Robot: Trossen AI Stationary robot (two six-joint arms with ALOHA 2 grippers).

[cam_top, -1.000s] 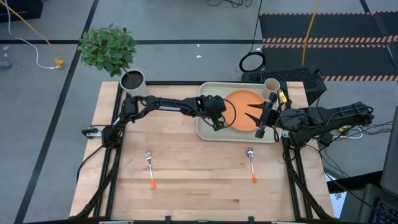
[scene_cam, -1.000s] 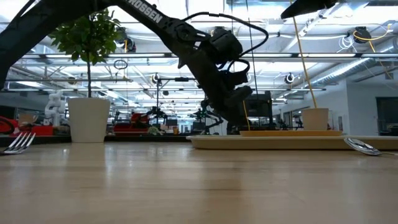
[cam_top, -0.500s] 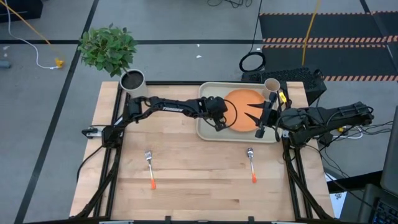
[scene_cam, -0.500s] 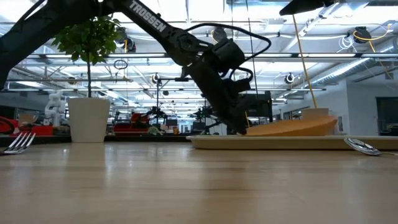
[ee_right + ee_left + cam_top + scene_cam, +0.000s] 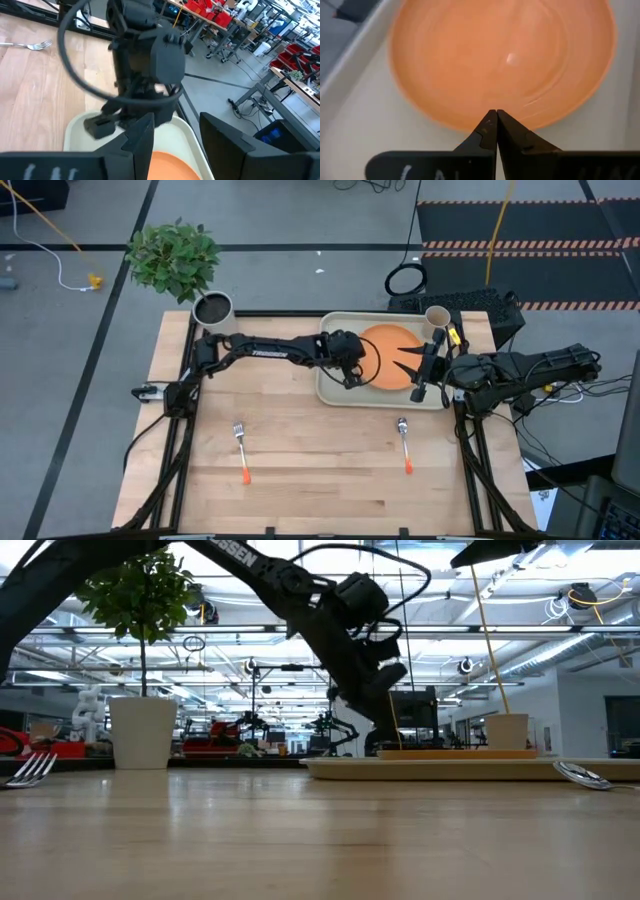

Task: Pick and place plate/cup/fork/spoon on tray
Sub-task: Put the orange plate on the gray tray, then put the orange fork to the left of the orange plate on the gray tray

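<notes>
Lowered flat again, plate [image 5: 393, 356] lies under left claw [image 5: 495, 120], pressed together.

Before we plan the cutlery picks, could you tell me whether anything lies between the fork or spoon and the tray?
Nothing visible: bare wood separates the orange-handled fork and orange-handled spoon from the pale rectangular tray.

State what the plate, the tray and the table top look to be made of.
Plate: probably plastic or glazed ceramic, smooth orange with a small bright glint. Tray: likely matte plastic, pale and even. Table top: wood, with visible plank seams and grain.
</notes>
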